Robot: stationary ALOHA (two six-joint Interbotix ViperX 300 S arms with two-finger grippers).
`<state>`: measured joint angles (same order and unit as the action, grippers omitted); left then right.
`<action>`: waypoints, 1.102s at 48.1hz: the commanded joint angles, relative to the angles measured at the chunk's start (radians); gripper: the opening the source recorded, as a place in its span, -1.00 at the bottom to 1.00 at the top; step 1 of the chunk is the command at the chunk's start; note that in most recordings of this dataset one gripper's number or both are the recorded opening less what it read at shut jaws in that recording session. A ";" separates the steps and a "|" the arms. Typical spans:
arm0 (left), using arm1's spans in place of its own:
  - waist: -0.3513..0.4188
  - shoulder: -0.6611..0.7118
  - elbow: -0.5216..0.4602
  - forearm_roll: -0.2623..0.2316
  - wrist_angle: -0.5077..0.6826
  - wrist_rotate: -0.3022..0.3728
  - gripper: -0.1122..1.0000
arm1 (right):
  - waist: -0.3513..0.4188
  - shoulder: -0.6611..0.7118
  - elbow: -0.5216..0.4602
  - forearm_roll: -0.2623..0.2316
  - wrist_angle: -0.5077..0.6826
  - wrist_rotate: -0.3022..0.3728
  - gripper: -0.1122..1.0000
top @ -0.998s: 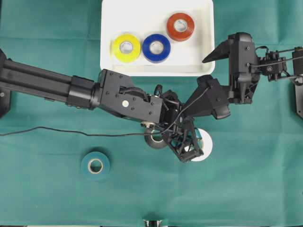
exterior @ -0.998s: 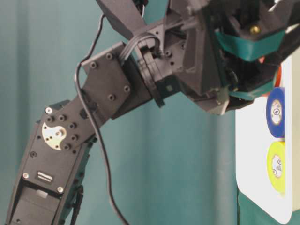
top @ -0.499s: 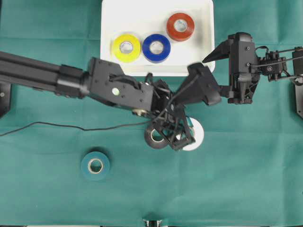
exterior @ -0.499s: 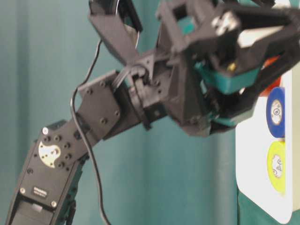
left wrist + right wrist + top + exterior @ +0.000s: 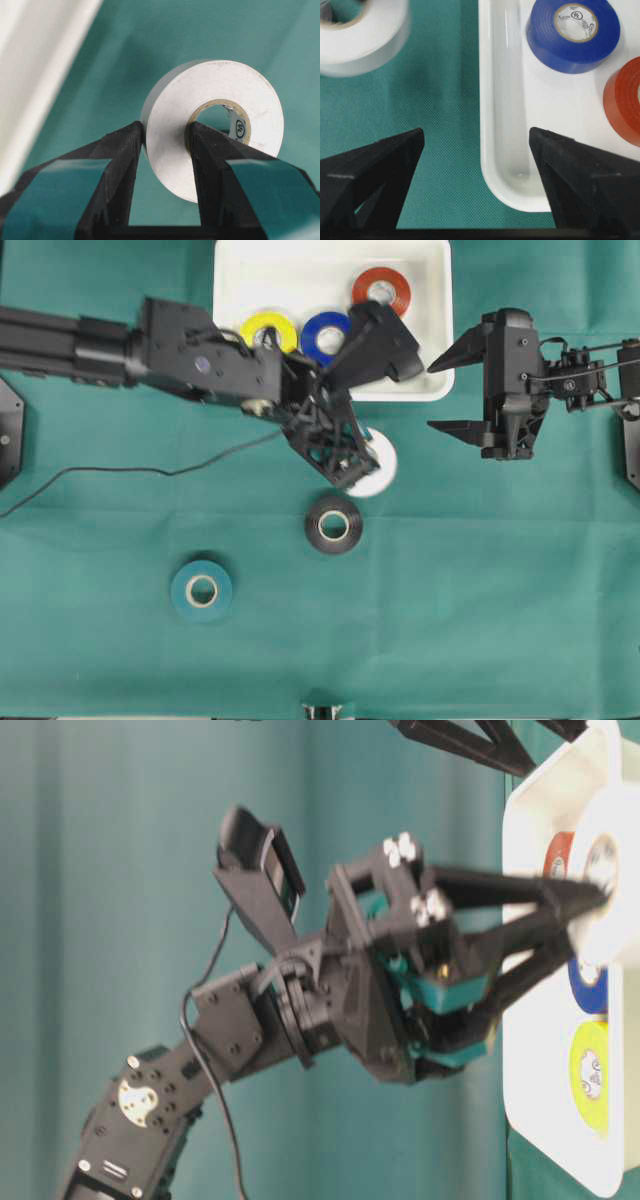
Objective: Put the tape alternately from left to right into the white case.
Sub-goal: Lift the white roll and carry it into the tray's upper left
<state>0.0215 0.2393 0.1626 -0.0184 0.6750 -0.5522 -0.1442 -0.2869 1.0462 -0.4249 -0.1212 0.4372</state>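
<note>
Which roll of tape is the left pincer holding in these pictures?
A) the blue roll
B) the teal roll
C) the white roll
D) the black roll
C: the left pincer is shut on the white roll, one finger through its core and one outside, while the black roll and teal roll lie on the cloth and the blue roll sits in the white case.

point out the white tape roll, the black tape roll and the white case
white tape roll (image 5: 220,82), left wrist view, flat side face
black tape roll (image 5: 318,530), overhead view, black band
white case (image 5: 300,270), overhead view, bare floor
</note>
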 commanded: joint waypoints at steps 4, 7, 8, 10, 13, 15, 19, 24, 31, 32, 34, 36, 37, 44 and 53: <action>0.048 -0.081 0.032 0.003 -0.025 0.009 -0.27 | 0.003 -0.012 -0.006 0.002 -0.003 0.002 0.68; 0.067 -0.100 0.052 0.002 -0.037 0.009 -0.27 | 0.002 -0.012 -0.008 0.003 -0.003 0.002 0.69; 0.072 -0.104 0.060 0.002 -0.040 0.009 -0.27 | 0.002 -0.012 -0.008 0.003 -0.005 0.002 0.69; 0.087 -0.115 0.074 0.003 -0.048 0.009 -0.27 | 0.002 -0.012 -0.008 0.003 -0.003 0.002 0.68; 0.112 -0.135 0.100 0.003 -0.061 0.011 -0.27 | 0.002 -0.012 -0.008 0.003 -0.005 0.002 0.69; 0.127 -0.144 0.114 0.003 -0.066 0.011 -0.27 | 0.002 -0.012 -0.008 0.003 -0.003 0.003 0.69; 0.155 -0.163 0.144 0.002 -0.083 0.011 -0.27 | 0.002 -0.012 -0.008 0.005 -0.005 0.003 0.69; 0.189 -0.184 0.184 0.002 -0.104 0.011 -0.27 | 0.002 -0.012 -0.008 0.005 -0.005 0.003 0.69; 0.232 -0.210 0.230 0.002 -0.130 0.011 -0.27 | 0.002 -0.012 -0.006 0.005 -0.005 0.003 0.69; 0.238 -0.213 0.235 0.003 -0.132 0.011 -0.27 | 0.002 -0.012 -0.008 0.005 -0.005 0.003 0.68; 0.249 -0.218 0.242 0.003 -0.135 0.011 -0.27 | 0.002 -0.012 -0.006 0.005 -0.003 0.003 0.68; 0.259 -0.222 0.249 0.002 -0.135 0.011 -0.27 | 0.002 -0.012 -0.008 0.005 -0.003 0.003 0.69; 0.265 -0.225 0.252 0.003 -0.137 0.011 -0.27 | 0.002 -0.012 -0.006 0.005 -0.005 0.003 0.69; 0.311 -0.235 0.275 0.002 -0.147 0.011 -0.27 | 0.003 -0.012 -0.005 0.005 -0.005 0.003 0.69; 0.371 -0.235 0.284 0.003 -0.160 0.015 -0.27 | 0.003 -0.012 0.002 0.006 -0.008 0.003 0.69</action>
<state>0.3697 0.0399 0.4571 -0.0184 0.5277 -0.5415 -0.1442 -0.2869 1.0523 -0.4234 -0.1212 0.4372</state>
